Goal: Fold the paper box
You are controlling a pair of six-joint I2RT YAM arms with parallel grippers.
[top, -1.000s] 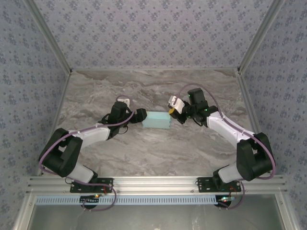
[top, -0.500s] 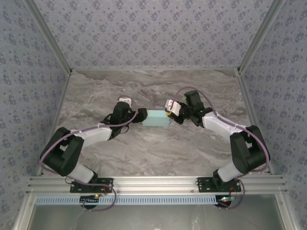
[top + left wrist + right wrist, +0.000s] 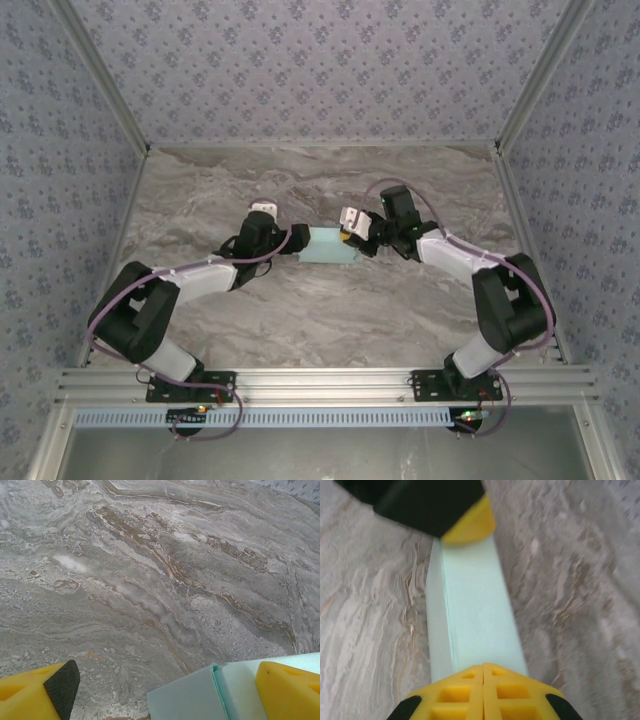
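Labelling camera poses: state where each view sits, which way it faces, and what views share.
Top external: fixed above and behind the bases, looking down on the table; both arms show, left gripper and right gripper at opposite ends of the paper box.
Left wrist: on the left arm, looking down past its open fingers at one box end.
Right wrist: on the right arm, looking along the box past its shut fingers.
Shared: all three see the box.

Grey-and-brown marbled tabletop (image 3: 300, 320) across the middle, blue-grey floral wallpapered walls (image 3: 320, 70) at 9, 12 and 3 o'clock, pale metal corner posts (image 3: 100, 75) slanting at 11 and 1 o'clock, aluminium rail (image 3: 330, 380) at 6 o'clock, white slotted strip (image 3: 320, 417) just beyond it.
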